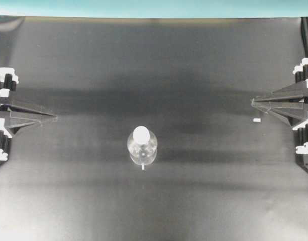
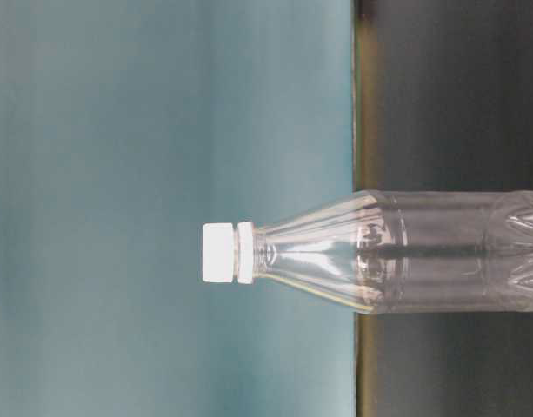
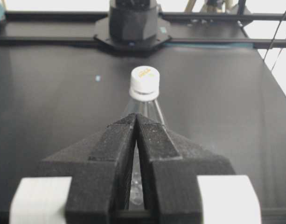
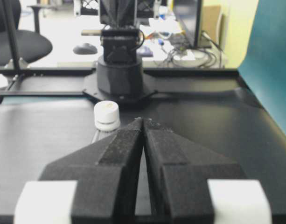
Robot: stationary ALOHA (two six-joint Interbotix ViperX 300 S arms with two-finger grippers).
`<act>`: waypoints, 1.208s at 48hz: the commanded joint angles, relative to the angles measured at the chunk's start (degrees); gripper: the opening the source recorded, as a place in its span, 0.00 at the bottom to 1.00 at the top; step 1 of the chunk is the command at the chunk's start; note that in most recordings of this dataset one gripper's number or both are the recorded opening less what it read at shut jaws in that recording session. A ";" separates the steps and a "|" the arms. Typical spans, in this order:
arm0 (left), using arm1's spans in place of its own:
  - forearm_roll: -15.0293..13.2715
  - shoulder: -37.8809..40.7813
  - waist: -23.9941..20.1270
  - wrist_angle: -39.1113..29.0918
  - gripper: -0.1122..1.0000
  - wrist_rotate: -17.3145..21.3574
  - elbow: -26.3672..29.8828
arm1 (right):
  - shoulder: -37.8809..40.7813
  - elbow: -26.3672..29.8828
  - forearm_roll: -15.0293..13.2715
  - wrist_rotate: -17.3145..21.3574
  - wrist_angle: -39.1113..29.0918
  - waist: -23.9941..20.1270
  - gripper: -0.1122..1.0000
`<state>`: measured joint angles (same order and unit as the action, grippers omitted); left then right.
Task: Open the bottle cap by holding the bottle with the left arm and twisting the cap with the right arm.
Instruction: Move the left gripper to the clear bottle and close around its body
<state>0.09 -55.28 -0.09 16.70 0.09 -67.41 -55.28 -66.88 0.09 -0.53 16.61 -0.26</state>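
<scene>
– So, are our jaws holding anything?

– No. Our left gripper (image 1: pixel 54 117) and our right gripper (image 1: pixel 253 103) are both pinched shut on nothing, far out at the sides of the black table (image 1: pixel 154 60).

– Where is the bottle (image 1: pixel 142 148)?

– Between us, well apart from both. It stands straight up, with the bottle cap (image 1: pixel 141 133) on top.

– Who is nearer?

– We think our left gripper, a little. It must open first.

place: lab/office | showing: office chair (image 4: pixel 21 44), monitor (image 4: pixel 189 21), cables (image 4: pixel 198 56) sitting behind black tabletop (image 4: pixel 203 121)
</scene>
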 commanded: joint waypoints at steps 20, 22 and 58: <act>2.46 10.02 -0.97 -3.96 0.19 3.78 12.48 | 0.79 4.66 2.46 2.72 -17.23 3.43 0.12; 2.46 11.95 -0.97 -3.52 0.21 4.04 13.62 | 0.79 5.01 2.46 2.72 -18.81 3.43 0.12; 2.46 38.58 2.81 16.26 0.97 0.97 21.80 | 0.00 5.63 2.46 2.72 -24.87 3.52 0.12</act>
<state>2.37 -18.54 2.11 30.76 1.58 -46.58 -55.11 -62.67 2.46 1.76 -7.91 3.08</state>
